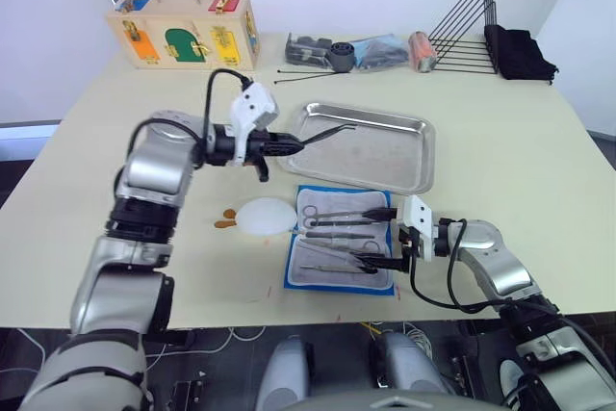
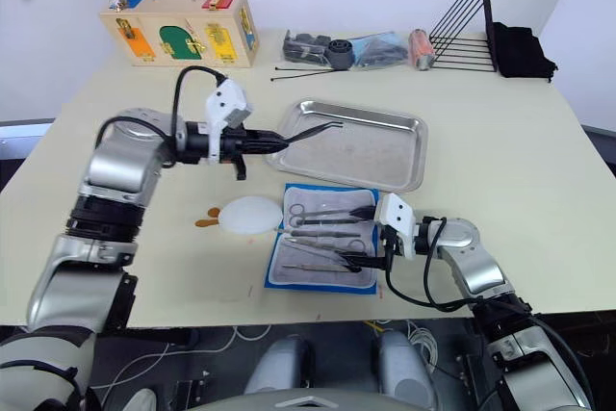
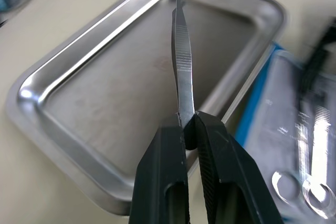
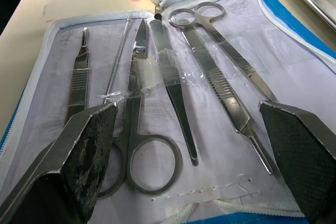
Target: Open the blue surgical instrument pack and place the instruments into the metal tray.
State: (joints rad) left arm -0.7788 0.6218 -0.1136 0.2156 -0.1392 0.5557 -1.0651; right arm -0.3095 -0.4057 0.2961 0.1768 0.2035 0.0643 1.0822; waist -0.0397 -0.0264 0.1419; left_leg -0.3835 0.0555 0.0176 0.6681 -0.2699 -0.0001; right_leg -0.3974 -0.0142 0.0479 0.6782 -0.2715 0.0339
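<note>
over metal tray (image 1: 414, 163) near left corner: left gripper (image 1: 289, 143) clamped on tweezers (image 1: 327, 132), tip above floor. i'd lower, level, then release. right gripper (image 4: 189, 129) spread wide over open blue pack (image 1: 300, 276), instruments (image 4: 157, 72) taped inside.

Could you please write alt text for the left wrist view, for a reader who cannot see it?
The left gripper pinches silver tweezers by one end, their bent tip over the empty metal tray. Beside the tray lies the opened blue surgical instrument pack.
</note>
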